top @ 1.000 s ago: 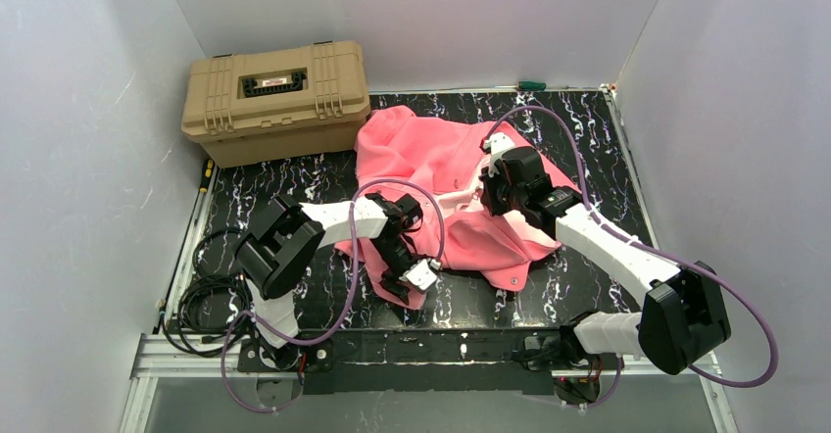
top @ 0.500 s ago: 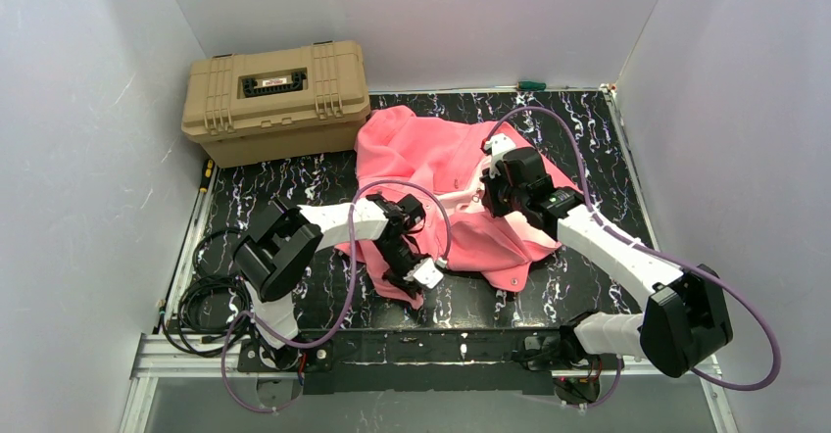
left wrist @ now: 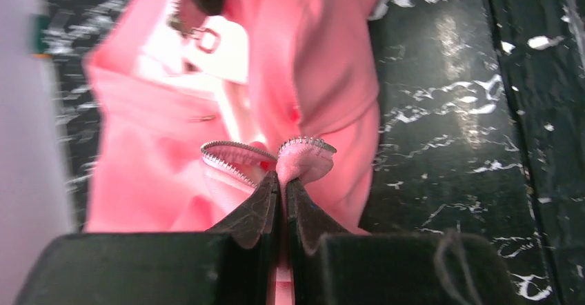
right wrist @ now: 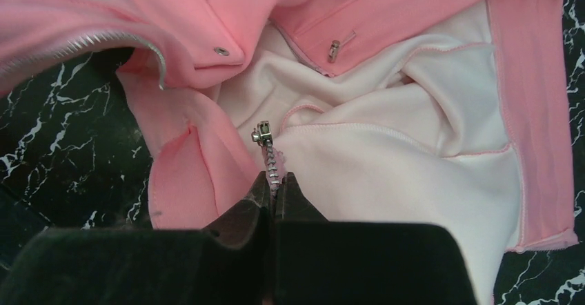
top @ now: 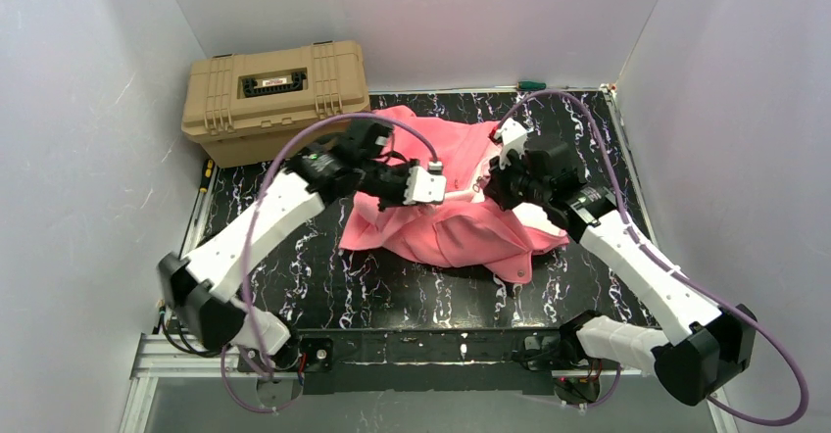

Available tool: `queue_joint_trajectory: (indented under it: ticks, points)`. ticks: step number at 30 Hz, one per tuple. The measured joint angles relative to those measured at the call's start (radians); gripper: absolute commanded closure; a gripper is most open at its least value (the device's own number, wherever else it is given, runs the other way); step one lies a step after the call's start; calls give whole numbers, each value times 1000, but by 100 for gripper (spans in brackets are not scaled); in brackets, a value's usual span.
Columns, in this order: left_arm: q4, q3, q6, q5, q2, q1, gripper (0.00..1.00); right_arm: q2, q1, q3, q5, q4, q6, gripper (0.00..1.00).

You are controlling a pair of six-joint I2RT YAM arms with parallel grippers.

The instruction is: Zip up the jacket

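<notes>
Salmon-pink jacket (top: 461,232) lies bunched on the worktop (top: 392,291). Pinching a toothed zipper edge, the left tool (left wrist: 282,181) has lifted from near hem to over the jacket's middle. The right tool (right wrist: 276,179) stays clamped under the slider (right wrist: 262,134), so the halves look ready to join.

Left gripper (left wrist: 283,189) pinching jacket (left wrist: 165,139) zipper edge (left wrist: 303,148).

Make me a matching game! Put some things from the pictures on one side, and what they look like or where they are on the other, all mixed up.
Things:
1. jacket
2. tan case
3. table
4. left fingers

Clues:
A. black with white streaks
B. pinching a zipper edge
C. pink and crumpled, in the middle
D. back left corner, lid shut

Pairs: 1-C, 2-D, 3-A, 4-B
</notes>
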Motion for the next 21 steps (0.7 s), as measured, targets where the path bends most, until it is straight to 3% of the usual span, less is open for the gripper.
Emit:
queue_joint_trajectory:
  ticks: [7,12,17,21]
  points:
    - [20,60,-26,-120,-213,-11,100,-7,0,182,-132,-125,-69,99]
    - [107,68,-119,-235,-210,-50,100,1,0,285,-319,-154,-77,99]
    - [217,68,-280,-339,-195,-62,100,2,0,288,-468,-149,-78,99]
    - [396,-30,-386,-380,-246,-61,100,2,0,284,-541,-149,-99,99]
